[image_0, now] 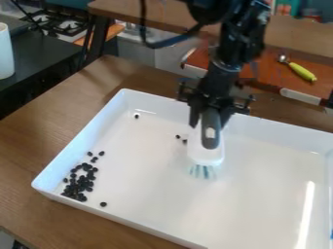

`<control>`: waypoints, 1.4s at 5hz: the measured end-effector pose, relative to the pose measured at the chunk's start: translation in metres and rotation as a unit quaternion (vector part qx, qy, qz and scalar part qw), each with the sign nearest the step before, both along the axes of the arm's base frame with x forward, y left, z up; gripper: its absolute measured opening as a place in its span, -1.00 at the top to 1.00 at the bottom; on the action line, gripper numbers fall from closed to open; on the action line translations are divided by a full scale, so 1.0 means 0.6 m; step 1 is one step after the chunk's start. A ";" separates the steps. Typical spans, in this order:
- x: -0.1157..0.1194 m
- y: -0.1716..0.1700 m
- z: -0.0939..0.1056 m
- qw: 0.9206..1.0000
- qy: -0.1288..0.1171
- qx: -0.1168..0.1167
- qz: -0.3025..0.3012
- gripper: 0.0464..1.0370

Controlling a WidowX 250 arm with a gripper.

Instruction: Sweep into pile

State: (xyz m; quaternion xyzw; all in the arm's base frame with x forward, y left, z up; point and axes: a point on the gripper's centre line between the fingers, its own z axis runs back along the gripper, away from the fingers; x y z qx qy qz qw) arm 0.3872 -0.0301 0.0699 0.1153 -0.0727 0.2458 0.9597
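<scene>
Over the middle of the white tray (pixel 260 180), the black gripper (pixel 209 116) points down, shut on the grey handle of a white brush (pixel 207 151). The brush's pale blue bristles (pixel 202 171) face down at the tray floor; whether they touch it I cannot tell. Most of the small black beans (pixel 81 184) lie clustered in the tray's left corner, with a few scattered around them. A single bean (pixel 137 116) is near the far left corner. Close to the brush's left side are a couple more beans (pixel 178 136).
The tray stands on a brown wooden table (pixel 39 131), its raised walls all around the beans. Behind are a red-brown board (pixel 273 78) and a yellow-green handled tool (pixel 302 72). A white cylinder (pixel 5 53) stands at the far left, near a stove (pixel 62 22).
</scene>
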 end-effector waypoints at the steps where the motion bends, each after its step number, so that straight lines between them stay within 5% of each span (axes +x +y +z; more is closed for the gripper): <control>1: -0.022 0.043 -0.001 0.998 -0.008 0.001 0.059 0.09; 4: -0.089 0.083 -0.003 0.981 0.000 0.003 0.192 0.09; 7: -0.168 0.126 -0.002 0.976 -0.009 0.011 0.219 0.09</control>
